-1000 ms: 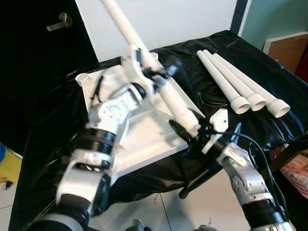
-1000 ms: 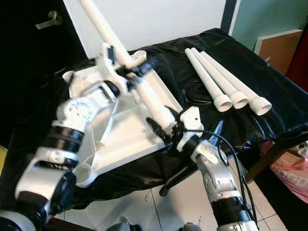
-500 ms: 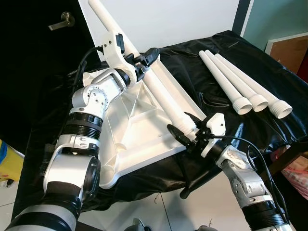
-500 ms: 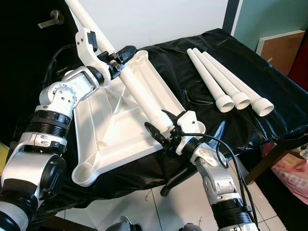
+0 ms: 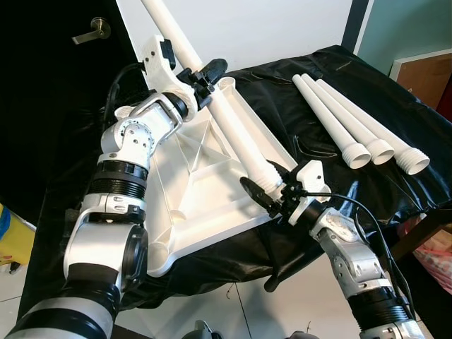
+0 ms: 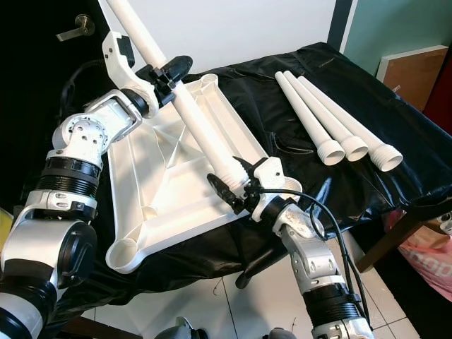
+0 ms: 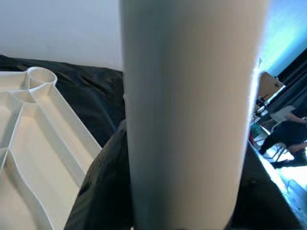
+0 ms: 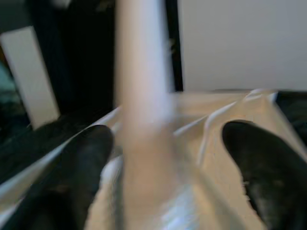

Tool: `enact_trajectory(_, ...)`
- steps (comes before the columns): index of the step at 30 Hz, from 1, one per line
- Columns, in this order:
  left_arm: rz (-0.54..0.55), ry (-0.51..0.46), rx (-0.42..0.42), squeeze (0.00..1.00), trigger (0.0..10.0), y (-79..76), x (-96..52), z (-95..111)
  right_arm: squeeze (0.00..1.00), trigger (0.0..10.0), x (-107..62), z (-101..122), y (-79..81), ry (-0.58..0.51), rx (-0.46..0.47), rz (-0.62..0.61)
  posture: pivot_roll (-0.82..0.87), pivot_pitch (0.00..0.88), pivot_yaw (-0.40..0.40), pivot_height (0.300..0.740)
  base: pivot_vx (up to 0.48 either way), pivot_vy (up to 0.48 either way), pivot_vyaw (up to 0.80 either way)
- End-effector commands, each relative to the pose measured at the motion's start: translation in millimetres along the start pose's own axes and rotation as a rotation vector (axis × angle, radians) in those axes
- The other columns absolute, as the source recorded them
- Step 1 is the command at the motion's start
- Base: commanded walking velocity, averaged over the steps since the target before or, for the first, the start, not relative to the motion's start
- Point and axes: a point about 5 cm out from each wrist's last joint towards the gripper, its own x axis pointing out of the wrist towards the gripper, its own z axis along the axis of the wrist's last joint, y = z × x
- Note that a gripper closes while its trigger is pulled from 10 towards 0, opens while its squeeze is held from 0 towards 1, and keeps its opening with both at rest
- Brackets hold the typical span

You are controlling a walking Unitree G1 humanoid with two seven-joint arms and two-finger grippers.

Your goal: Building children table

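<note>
White tabletop (image 5: 205,191), upside down with ribbed underside up, lying on a desk (image 5: 339,78) draped in black sheeting. Long white table leg (image 5: 226,120) slanting from far left, up against the white wall (image 5: 268,28), down to its threaded end at the near right corner of the tabletop. Left gripper (image 5: 201,74) high on the leg at the far left, black fingers (image 5: 212,68) closed around the shaft; in the left wrist view, leg (image 7: 187,110) close up, with a round corner socket (image 7: 39,75) of the tabletop beside it. Right gripper (image 5: 275,192) at the lower, threaded end of the leg, fingers (image 5: 254,194) spread to either side of it; contact with the leg cannot be told. In the blurred right wrist view, leg (image 8: 144,124) standing between the two dark fingers (image 8: 259,158). Three spare legs (image 5: 360,131) side by side on the sheeting to the right, well apart from the tabletop. Dark door with lever handle (image 5: 92,30) at far left.
</note>
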Motion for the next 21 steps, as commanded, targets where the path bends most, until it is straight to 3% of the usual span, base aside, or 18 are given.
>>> enact_trajectory(1, -0.215, -0.026, 0.076, 0.00, 10.0, -21.8, -0.7, 14.9, 1.00, 10.0, 1.0, 3.4, -2.4, -0.013, 0.014, -0.014, -0.13, 0.000, 0.078, 0.740, 0.000, 0.000, 0.00)
enact_trajectory(10, -0.238, -0.093, 0.205, 0.00, 10.0, -39.6, -0.3, 25.5, 1.00, 10.0, 4.3, 8.1, -5.4, -0.001, -0.031, -0.007, -0.13, 0.000, 0.073, 0.740, 0.000, 0.000, 0.00)
enact_trajectory(11, -0.243, -0.105, 0.258, 0.00, 10.0, -45.2, 0.4, 25.4, 0.00, 10.0, 6.5, 8.0, -5.9, 0.015, -0.048, -0.009, -0.13, 0.000, 0.070, 0.740, 0.000, 0.000, 0.00)
enact_trajectory(15, -0.251, -0.117, 0.295, 0.00, 10.0, -51.7, 1.3, 24.6, 0.00, 10.0, 9.0, 8.1, -6.0, 0.027, -0.063, -0.009, -0.13, 0.000, 0.066, 0.740, 0.000, 0.000, 0.00)
enact_trajectory(21, -0.288, -0.152, 0.466, 0.00, 10.0, -81.0, 7.5, 9.5, 0.00, 10.0, 23.8, 10.3, -7.0, 0.079, -0.135, -0.037, -0.12, 0.000, 0.054, 0.740, 0.000, 0.000, 0.00)
